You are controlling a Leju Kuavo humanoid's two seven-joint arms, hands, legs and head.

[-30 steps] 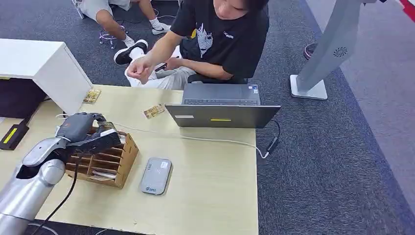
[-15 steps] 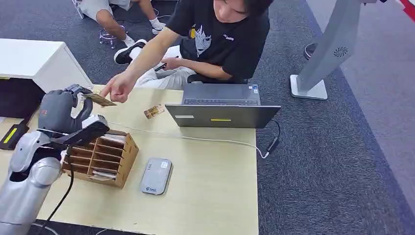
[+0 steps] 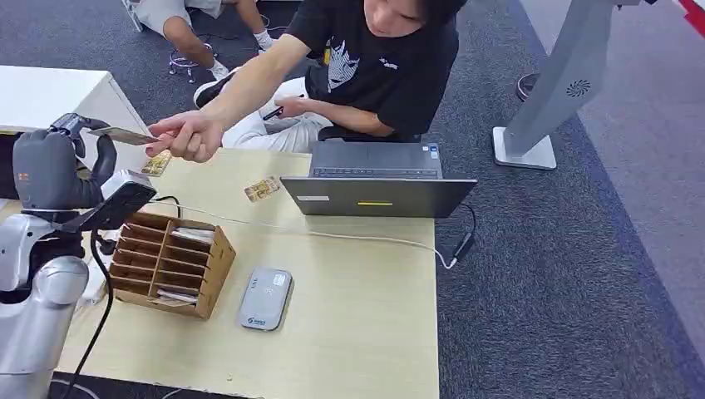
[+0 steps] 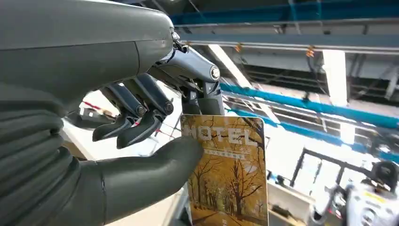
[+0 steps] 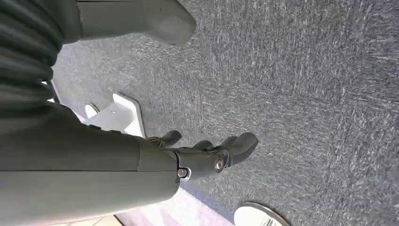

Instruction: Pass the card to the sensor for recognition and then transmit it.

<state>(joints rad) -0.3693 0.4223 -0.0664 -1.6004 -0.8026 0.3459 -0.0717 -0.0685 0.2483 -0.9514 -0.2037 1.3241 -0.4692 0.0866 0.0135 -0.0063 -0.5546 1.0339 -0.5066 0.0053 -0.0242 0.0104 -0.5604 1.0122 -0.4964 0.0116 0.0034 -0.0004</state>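
Since half a second ago my left hand (image 3: 51, 166) has risen toward ten o'clock, pinching the card (image 4: 228, 172) between thumb and fingers, and the person's hand (image 3: 184, 135) now meets the card's far edge. I'd hold steady, releasing only once they grip. Card reads "HOTEL". Sensor (image 3: 265, 298) lies on the counter (image 3: 357, 307). My right hand (image 5: 207, 153) hangs, loosely open, holding nothing.
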